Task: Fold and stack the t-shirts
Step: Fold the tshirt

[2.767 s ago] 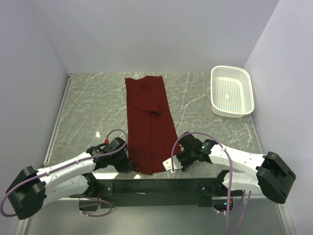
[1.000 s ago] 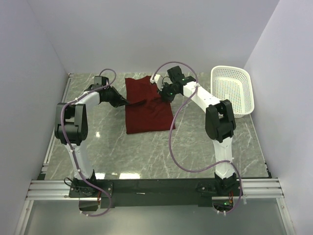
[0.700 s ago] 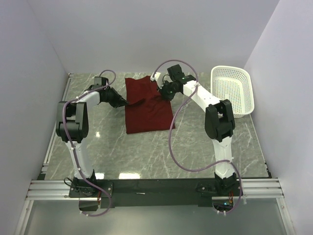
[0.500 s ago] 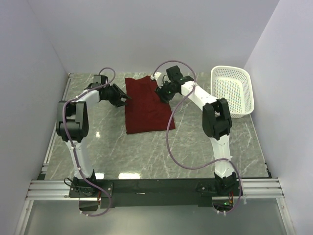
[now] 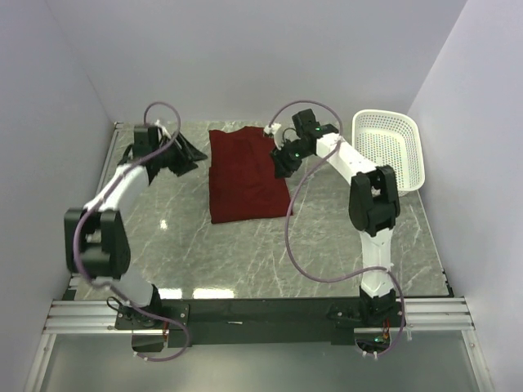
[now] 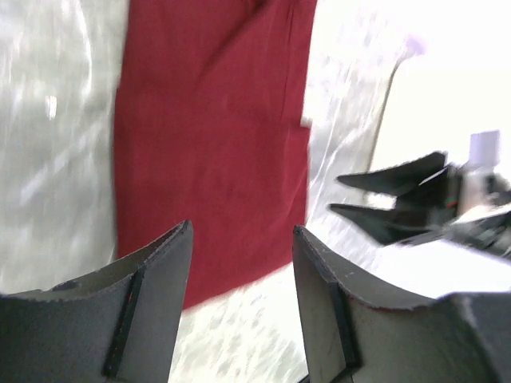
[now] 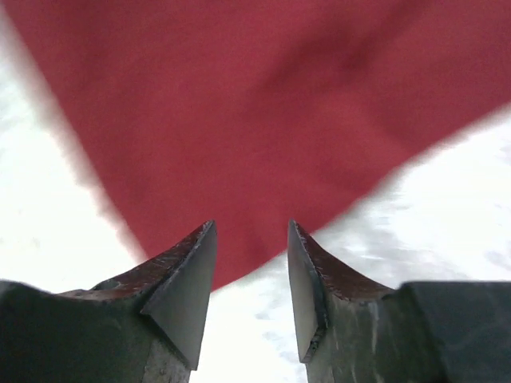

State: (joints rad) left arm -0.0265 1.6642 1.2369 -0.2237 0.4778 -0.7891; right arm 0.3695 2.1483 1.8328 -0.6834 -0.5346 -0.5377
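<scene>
The maroon t-shirt (image 5: 245, 175) is seen folded flat on the far half of the bench (image 5: 343, 237), its long axis running far to near. It lies between the tools. The left tool (image 5: 188, 155) is held just off its left edge, and the right tool (image 5: 282, 165), the nearer, at its right edge. Both are partly spread, with nothing gripped.

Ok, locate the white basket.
Top view: the white basket sits far right on the table, right of the right end effector and maroon t-shirt.
</scene>
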